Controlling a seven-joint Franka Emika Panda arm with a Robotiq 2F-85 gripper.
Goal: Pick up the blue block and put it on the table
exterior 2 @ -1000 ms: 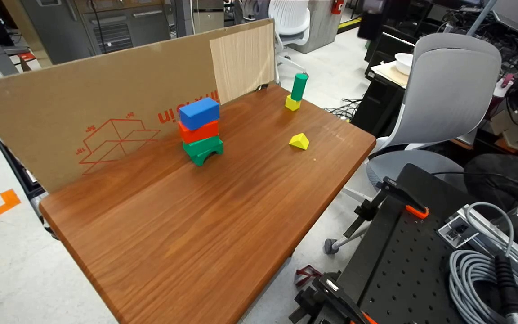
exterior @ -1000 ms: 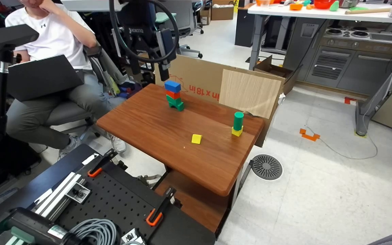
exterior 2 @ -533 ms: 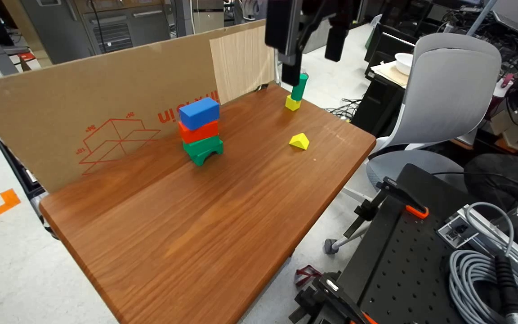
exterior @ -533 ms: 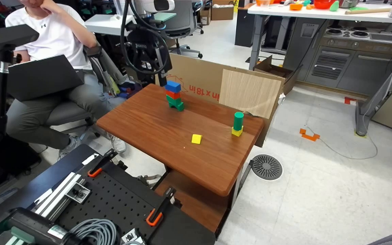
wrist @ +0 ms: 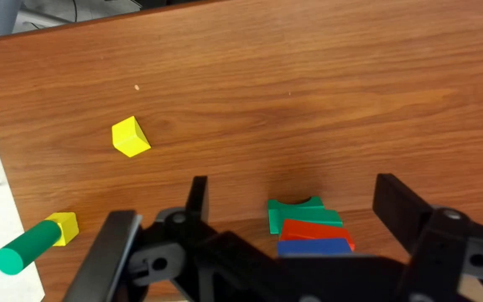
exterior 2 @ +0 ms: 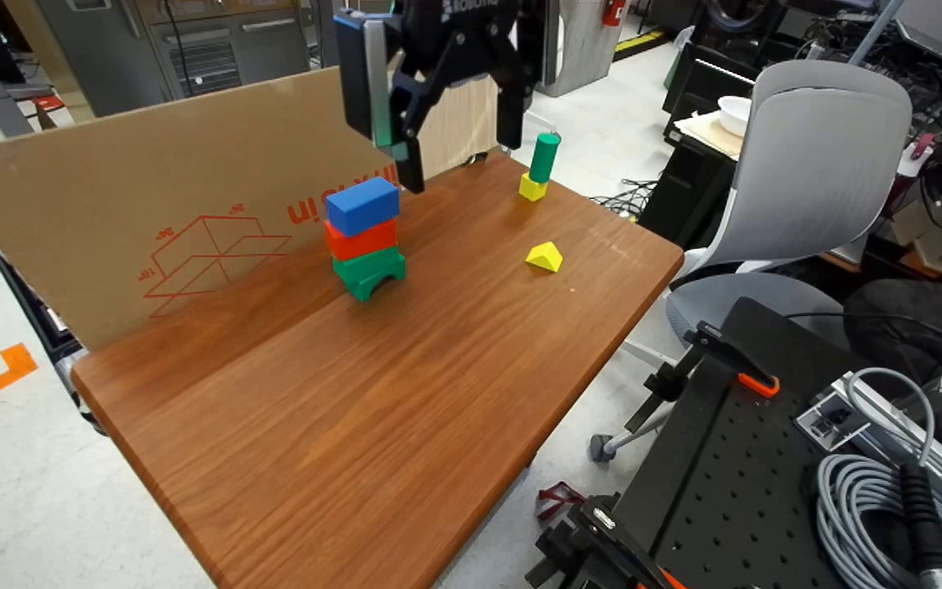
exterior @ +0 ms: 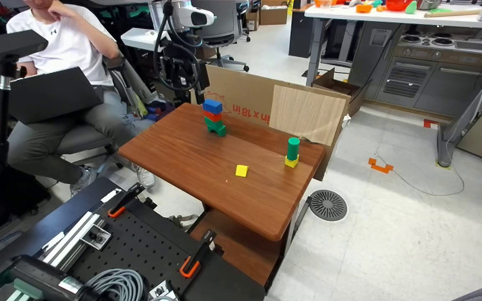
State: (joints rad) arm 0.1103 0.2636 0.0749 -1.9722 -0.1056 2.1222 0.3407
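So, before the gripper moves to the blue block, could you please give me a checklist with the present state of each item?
1. Gripper open: ok, its jaws stand apart.
2. Blue block free on top: ok, nothing rests on it.
3. Red block beneath it steady: ok, it has stayed in place.
4. Gripper aligned with the blue block: cannot tell; the wrist view shows the block partly hidden.
5. Table visible for placing: ok, in both exterior views.
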